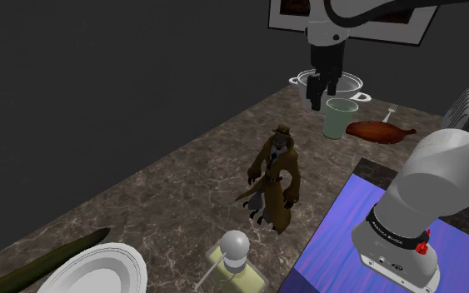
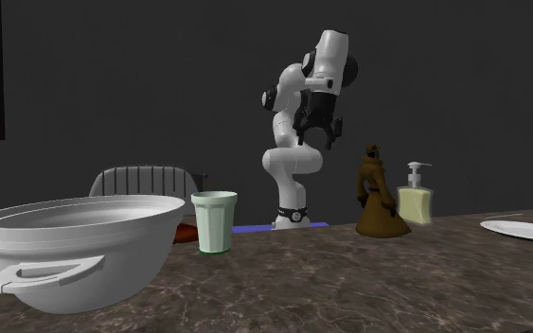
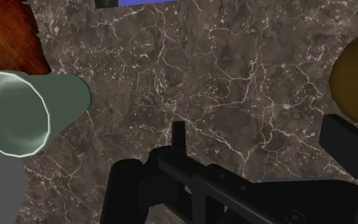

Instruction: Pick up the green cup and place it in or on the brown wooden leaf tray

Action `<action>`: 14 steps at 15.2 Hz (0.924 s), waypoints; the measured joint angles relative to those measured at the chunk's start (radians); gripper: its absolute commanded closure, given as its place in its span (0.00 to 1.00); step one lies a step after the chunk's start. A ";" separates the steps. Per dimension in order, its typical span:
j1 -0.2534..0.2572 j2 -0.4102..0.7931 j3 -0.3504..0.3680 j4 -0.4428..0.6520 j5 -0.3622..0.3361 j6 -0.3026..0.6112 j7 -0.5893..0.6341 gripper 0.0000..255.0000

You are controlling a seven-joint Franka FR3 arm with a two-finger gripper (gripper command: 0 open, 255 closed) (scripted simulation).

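- The black gripper point(image 1: 322, 98) hangs in the air over the far end of the dark marble counter point(image 1: 182, 183), its two fingers spread apart with nothing between them.
- The pale green cup point(image 1: 338, 118) stands upright on the counter, lower than the fingers and a little toward the shoulder view's right of them; nothing touches it.
- From the wrist camera the cup point(image 3: 25, 111) sits off to one side of the open fingers, not between them.
- The reddish-brown wooden leaf tray point(image 1: 381, 131) lies flat just beside the cup, on the shoulder view's right, with nothing on it that I can see.
- A white two-handled basin point(image 1: 349, 81) sits just behind the cup.
- Nearer the stand along the counter there is a figurine in a brown coat and hat point(image 1: 276, 179), then a soap dispenser point(image 1: 234, 258) and a white plate point(image 1: 99, 270).
- A blue mat point(image 1: 341, 241) lies under the arm's base.
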 measured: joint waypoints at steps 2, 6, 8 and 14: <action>-0.004 -0.003 -0.007 -0.010 -0.008 0.010 -0.007 0.00; -0.039 0.012 -0.068 -0.055 -0.071 0.094 -0.064 0.00; -0.062 0.034 -0.106 -0.080 -0.109 0.156 -0.096 0.00; -0.129 0.112 -0.217 -0.135 -0.214 0.340 -0.181 0.00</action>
